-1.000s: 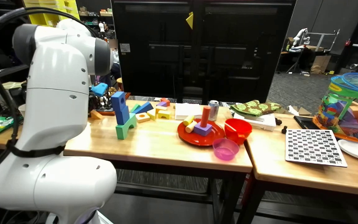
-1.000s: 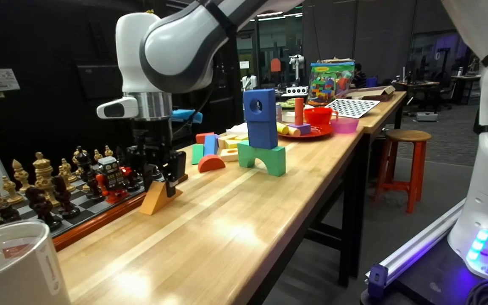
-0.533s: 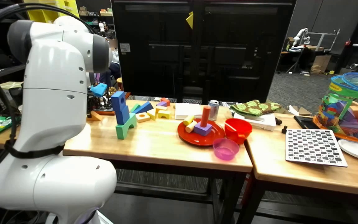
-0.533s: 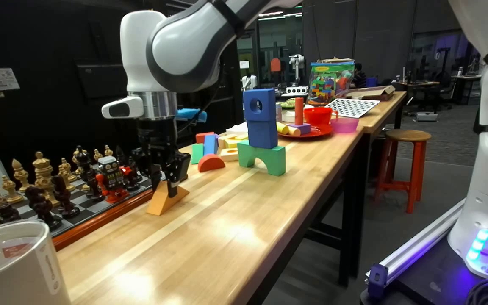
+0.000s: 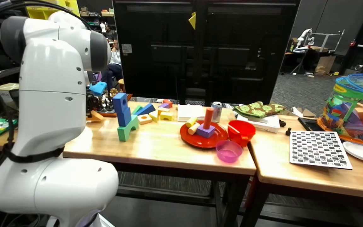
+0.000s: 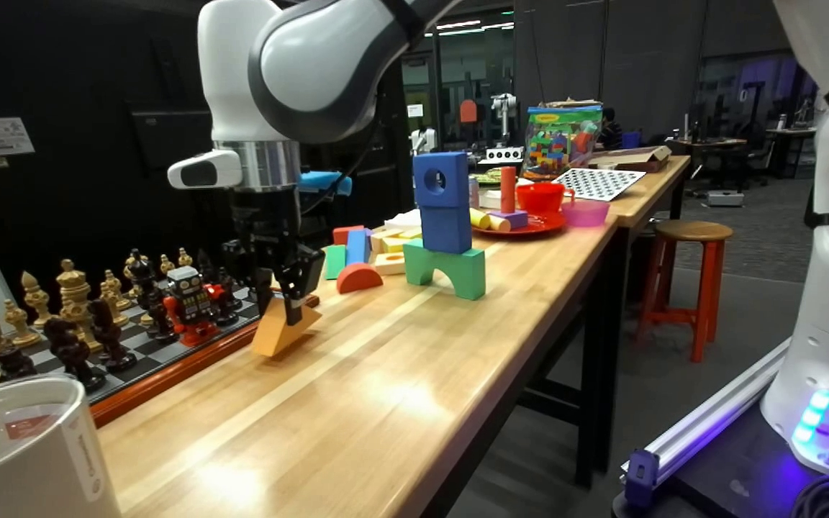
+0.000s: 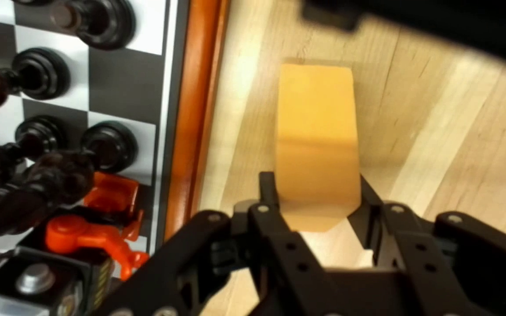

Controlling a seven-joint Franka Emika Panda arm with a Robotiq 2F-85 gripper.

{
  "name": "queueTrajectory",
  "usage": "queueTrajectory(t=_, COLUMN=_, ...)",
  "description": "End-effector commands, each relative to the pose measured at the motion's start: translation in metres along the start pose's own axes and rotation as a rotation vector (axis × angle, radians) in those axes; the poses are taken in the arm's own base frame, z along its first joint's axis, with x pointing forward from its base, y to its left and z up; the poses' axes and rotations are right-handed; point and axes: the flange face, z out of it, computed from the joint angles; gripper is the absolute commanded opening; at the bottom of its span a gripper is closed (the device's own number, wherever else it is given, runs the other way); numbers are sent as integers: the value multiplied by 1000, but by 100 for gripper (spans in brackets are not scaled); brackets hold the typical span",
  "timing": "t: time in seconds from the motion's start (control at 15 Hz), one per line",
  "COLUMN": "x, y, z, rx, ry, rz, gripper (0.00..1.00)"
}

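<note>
Gripper (image 6: 279,305): clamps the orange block (image 7: 316,118) by two opposite sides.
Chessboard (image 7: 200,87): beside the orange block, bearing dark pieces (image 7: 109,147).

Table (image 6: 299,424): bright; white glare patches.
Black panels (image 5: 159,72): behind table; dim, faint sheen.
Orange block (image 7: 316,105): above table; lit and shaded faces.
Dark shape (image 7: 459,19): above table; out of focus.
</note>
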Motion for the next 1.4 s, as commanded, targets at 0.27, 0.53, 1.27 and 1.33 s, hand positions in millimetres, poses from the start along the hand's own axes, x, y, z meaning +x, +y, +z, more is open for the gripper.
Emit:
queueTrajectory(t=0.27, x=20, y=-18, z=-75, rx=-32, ry=-70, rz=68, gripper=16)
queueTrajectory(t=0.53, x=29, y=-26, z=-111, rx=-55, ry=-96, rz=114, gripper=16)
queueTrajectory(t=1.27, x=43, y=-50, z=-201, rx=-172, ry=-91, rz=256, gripper=16)
queueTrajectory(t=1.33, x=41, y=-51, z=-207, rx=-184, ry=-77, rz=277, gripper=16)
